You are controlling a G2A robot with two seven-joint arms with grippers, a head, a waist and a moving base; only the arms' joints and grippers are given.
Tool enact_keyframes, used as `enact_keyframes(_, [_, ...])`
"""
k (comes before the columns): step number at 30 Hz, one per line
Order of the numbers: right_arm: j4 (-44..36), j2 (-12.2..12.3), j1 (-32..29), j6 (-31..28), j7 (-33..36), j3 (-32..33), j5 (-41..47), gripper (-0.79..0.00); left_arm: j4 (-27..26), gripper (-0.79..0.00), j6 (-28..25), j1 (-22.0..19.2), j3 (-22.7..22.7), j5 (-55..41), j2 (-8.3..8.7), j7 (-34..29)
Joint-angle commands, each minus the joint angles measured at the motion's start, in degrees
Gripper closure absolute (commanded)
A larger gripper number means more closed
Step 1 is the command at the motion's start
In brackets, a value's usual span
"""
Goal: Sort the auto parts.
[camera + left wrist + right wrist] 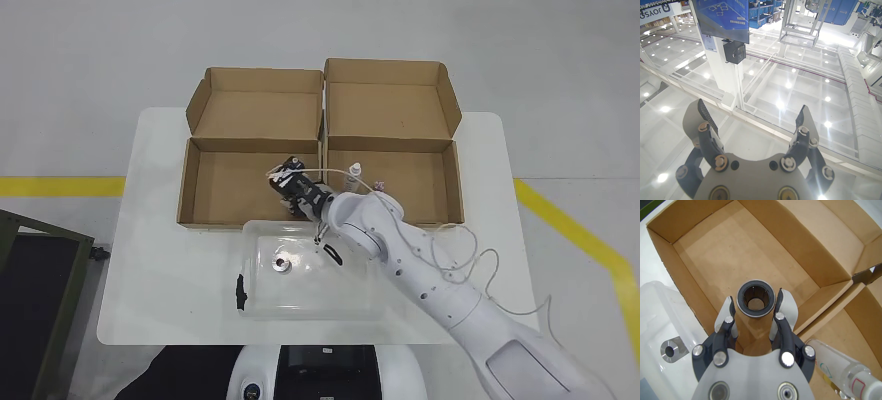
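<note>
**While the ring lies in the box**

Since the black ring (755,299) is round, it may roll. It sits below the two open fingers of the right end effector (755,297), on the bare floor of the left box (757,256). I think the job was to put it down in there. It is best to stay away from the walls. Just beside it is the right box (400,185), with a clear tube (836,366) inside. Near them, a clear tray (350,290) on the white counter (160,260) holds a metal block (671,351). The left end effector (752,106) is spread wide, holds nothing and points up at the ceiling.
</note>
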Motion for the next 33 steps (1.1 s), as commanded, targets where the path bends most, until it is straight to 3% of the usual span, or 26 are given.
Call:
enact_keyframes(1, [-1.8,0.3,-0.8,-0.3,0.4,0.9,-0.5,-0.785,0.0,-0.785,0.0,0.0,0.0,0.0,0.00,0.0])
enact_keyframes(19, [-28.5,3.9,-14.9,-11.9,2.4,6.7,-7.1,-0.785,0.0,-0.785,0.0,0.0,0.0,0.0,0.00,0.0])
enact_keyframes(33, [-32.5,6.0,-23.8,-21.5,-1.8,6.3,-15.3,-0.785,0.0,-0.785,0.0,0.0,0.0,0.0,0.00,0.0])
